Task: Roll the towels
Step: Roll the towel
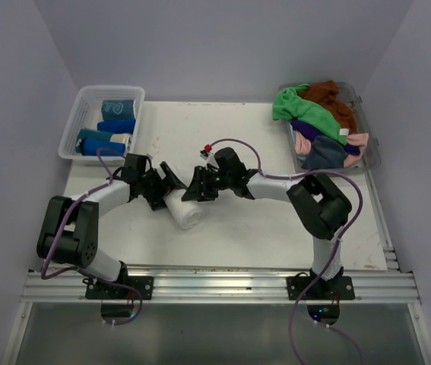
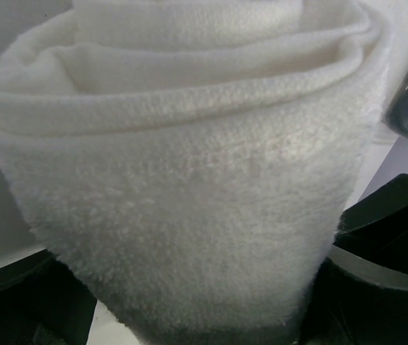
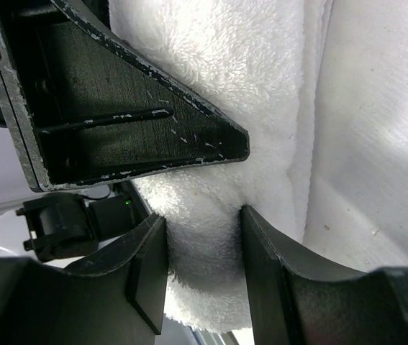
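**Top external view**
- Item in work: the white towel point(image 1: 185, 213) is lying at centre frame on the tabletop point(image 1: 268, 228), already wound into a thick roll. My left end effector point(image 1: 162, 186) is bracketing it from the left. My right end effector point(image 1: 198, 188) is meeting it from the right.
- Done: the blue and teal rolls point(image 1: 115, 125) are sitting in the white basket point(image 1: 86, 93), upper left.
- Left: a loose heap is waiting in the clear tub point(image 1: 375, 156), upper right. It holds the green towel point(image 1: 302, 110), rust-brown towel point(image 1: 333, 95), purple towel point(image 1: 302, 128), pink towel point(image 1: 356, 141) and slate grey towel point(image 1: 323, 154), none of them rolled.

**Left wrist view**
- The white towel point(image 2: 189, 215) is filling the frame, its wound layers showing along the top.
- My left fingers point(image 2: 394, 230) are standing spread wide at the lower corners with the roll pressing against them. I am judging this a wide hold on the roll.

**Right wrist view**
- My right fingers point(image 3: 146, 277) are standing about half closed, pinching a fold of the white towel point(image 3: 261, 72) at lower centre.
- A finger of my left end effector point(image 3: 117, 108) is lying against the same cloth, upper left.

**Progress**
- I am judging this roll nearly complete but not yet binned.
- The five towels in the tub are making up the remaining work.
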{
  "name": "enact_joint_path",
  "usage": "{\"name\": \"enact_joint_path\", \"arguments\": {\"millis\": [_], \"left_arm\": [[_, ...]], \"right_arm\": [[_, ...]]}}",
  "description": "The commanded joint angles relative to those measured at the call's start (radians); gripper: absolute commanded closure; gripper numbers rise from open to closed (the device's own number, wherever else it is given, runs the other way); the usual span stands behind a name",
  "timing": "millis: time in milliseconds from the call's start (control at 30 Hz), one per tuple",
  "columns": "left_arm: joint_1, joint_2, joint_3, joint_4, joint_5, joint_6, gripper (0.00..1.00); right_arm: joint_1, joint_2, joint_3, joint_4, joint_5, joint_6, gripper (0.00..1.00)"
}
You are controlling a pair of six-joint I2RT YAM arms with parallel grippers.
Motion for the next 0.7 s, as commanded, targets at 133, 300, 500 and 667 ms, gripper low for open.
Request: {"name": "enact_joint_path", "arguments": {"millis": [133, 300, 500, 667], "left_arm": [[0.0, -0.014, 0.032, -0.024, -0.024, 0.037, 0.06], [0.0, -0.009, 0.033, -0.019, -0.013, 0.042, 0.02], [0.0, -0.009, 0.03, -0.008, -0.005, 0.045, 0.01], [0.0, -0.006, 0.032, -0.007, -0.005, 0.043, 0.05]], "right_arm": [[-0.059, 0.063, -0.073, 0.208, -0.105, 0.192, 0.57], [-0.065, 0.086, -0.09, 0.271, -0.139, 0.243, 0.57], [-0.073, 0.089, -0.096, 0.294, -0.154, 0.263, 0.57], [-0.076, 0.121, -0.112, 0.381, -0.195, 0.327, 0.57]]}}
